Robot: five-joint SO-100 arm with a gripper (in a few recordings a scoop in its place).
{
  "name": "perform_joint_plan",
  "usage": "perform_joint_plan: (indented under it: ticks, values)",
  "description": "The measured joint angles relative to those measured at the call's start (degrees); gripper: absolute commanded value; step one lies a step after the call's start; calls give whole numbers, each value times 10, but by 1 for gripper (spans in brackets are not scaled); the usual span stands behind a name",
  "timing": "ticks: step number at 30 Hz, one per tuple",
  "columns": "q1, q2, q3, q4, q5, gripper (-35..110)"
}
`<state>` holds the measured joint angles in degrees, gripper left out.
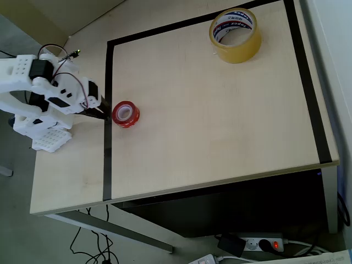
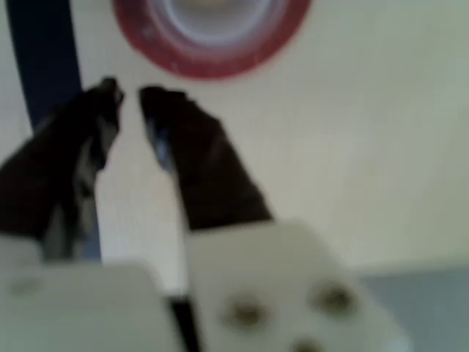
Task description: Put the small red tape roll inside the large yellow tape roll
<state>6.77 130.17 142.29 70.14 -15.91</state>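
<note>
Blurrily, fingers (image 2: 130, 99) seem just short of cropped small red tape roll (image 2: 212, 40).

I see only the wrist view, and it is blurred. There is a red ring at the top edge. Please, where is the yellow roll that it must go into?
Observer: In the overhead view the large yellow tape roll lies flat at the far upper right of the table, well apart from the small red tape roll.
Operator: Is anything inside the yellow roll already?
Observer: No, its white core is open and only table surface shows through it.
Operator: Where is the red roll relative to the black line?
Observer: It lies just right of the left black tape line, inside the marked rectangle, with the gripper over that line beside it.
</note>
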Motion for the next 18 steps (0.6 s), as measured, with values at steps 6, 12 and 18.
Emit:
perform_joint_plan:
  ticks: [6, 12, 18]
  values:
    - [-41, -62, -3, -19, -11, 14]
    - [-51, -64, -16, -21, -23, 19]
    - [-53, -64, -16, -18, -32, 22]
